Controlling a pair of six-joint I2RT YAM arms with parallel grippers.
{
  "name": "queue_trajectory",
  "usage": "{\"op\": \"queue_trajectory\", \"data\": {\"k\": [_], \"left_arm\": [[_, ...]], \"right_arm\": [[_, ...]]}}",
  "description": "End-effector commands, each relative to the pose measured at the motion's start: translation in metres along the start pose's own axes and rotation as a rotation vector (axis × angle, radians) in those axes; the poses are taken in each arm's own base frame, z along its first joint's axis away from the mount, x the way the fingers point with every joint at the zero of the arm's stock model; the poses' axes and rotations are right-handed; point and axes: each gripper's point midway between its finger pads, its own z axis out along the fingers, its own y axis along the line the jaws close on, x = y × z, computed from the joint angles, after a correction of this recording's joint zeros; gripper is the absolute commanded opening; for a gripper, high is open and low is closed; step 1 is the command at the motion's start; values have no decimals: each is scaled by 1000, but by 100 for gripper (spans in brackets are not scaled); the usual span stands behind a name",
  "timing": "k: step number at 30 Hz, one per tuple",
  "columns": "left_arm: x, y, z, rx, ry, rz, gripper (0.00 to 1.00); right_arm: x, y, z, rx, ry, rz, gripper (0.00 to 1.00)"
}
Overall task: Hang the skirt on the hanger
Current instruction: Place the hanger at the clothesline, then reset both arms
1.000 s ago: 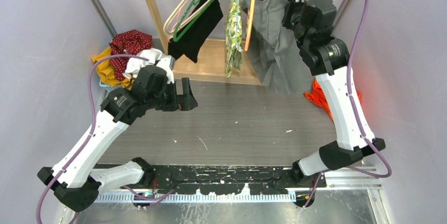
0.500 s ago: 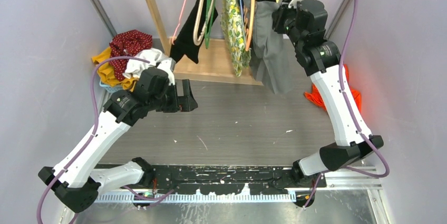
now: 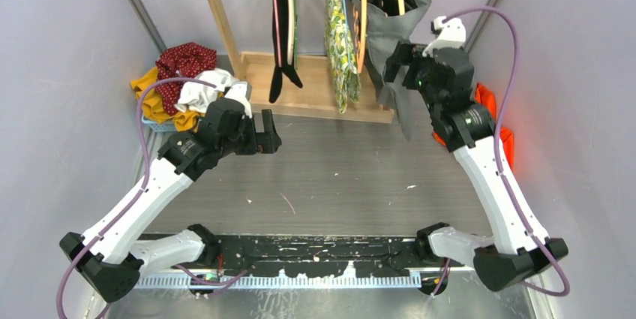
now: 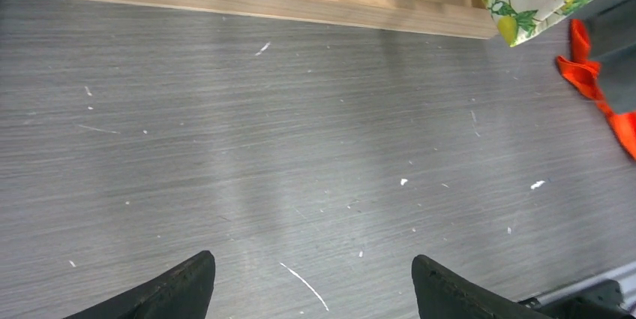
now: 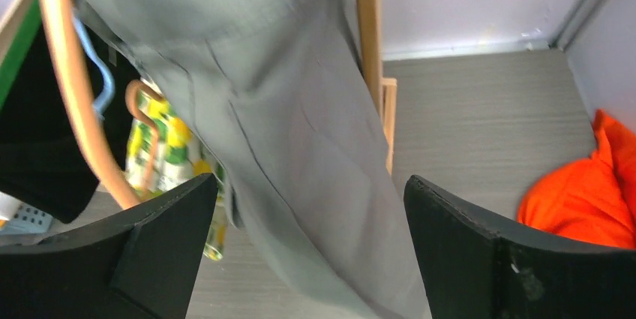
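Note:
The grey skirt (image 3: 390,30) hangs from a yellow hanger (image 3: 363,11) on the rack at the back. My right gripper (image 3: 397,64) is open just in front of the skirt's lower part. In the right wrist view the grey skirt (image 5: 285,131) fills the space beyond the spread fingers of the right gripper (image 5: 311,184), with another hanger's orange loop (image 5: 71,101) to the left. Nothing is pinched. My left gripper (image 3: 266,135) is open and empty over the bare tabletop, and the left wrist view shows its gripper (image 4: 313,259) above the grey surface.
A wooden rack with a base (image 3: 315,94) and a post (image 3: 217,11) also carries a black garment (image 3: 281,34) and a lemon-print one (image 3: 341,34). A heap of clothes (image 3: 180,86) lies at the back left. Orange cloth (image 3: 491,109) lies by the right wall.
My right gripper has opened, let go and drawn back and down from the rack. The garments beside the skirt have swung to hang straight. The left arm has barely moved.

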Motion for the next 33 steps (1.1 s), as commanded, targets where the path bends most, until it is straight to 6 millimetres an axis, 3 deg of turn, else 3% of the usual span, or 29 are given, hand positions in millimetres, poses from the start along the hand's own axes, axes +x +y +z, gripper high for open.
{"op": "queue_trajectory", "data": {"k": [1,7,10,14,18,28,33], "left_arm": [[-29,13,12,-80,-134,43,99],[-39,47,24,-234,-219,58,99],[-39,70,39,-304,-233,52,99],[-38,106,59,-404,-248,55,99],[-37,147,71,-497,-277,56,99],[-31,210,106,-430,-347,131,99],[-5,246,124,-480,-362,136,99]], "right_arm": [[9,-29,-17,91,-49,32,100],[63,-56,-15,152,-38,110,100],[91,-69,-11,180,-21,148,100],[130,-100,-10,281,-13,196,100],[155,-133,-11,352,-41,268,100],[216,-190,-16,501,-129,213,100],[242,-209,-20,562,-188,183,100]]}}
